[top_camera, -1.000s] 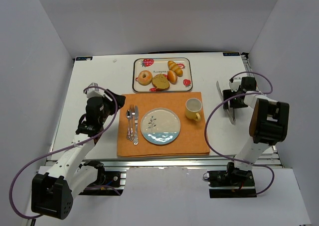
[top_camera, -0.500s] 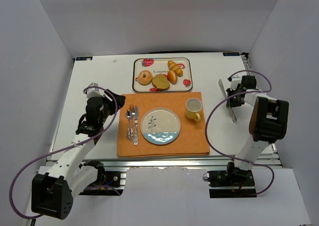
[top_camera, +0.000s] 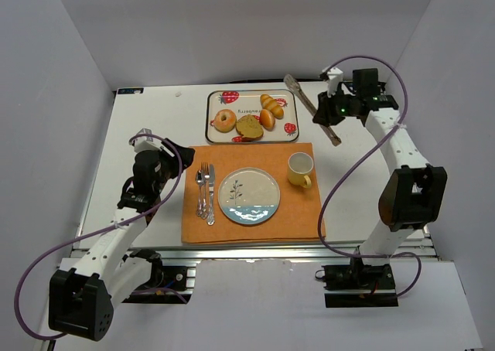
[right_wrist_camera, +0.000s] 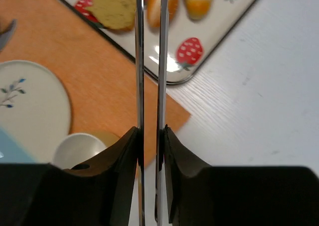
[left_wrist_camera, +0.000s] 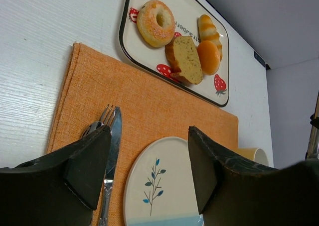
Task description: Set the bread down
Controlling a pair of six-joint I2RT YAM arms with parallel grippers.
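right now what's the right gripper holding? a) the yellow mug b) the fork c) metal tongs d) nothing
c: in the right wrist view the right gripper is clamped on the two thin metal arms of the tongs, which point toward the tray.

Right end effector has swung the tongs beside the tray.

Bare desk lies open left of the tray and right of the placemat. The cup crowds the plate from the right and cutlery from the left. Tongs slant over the tray's right edge.
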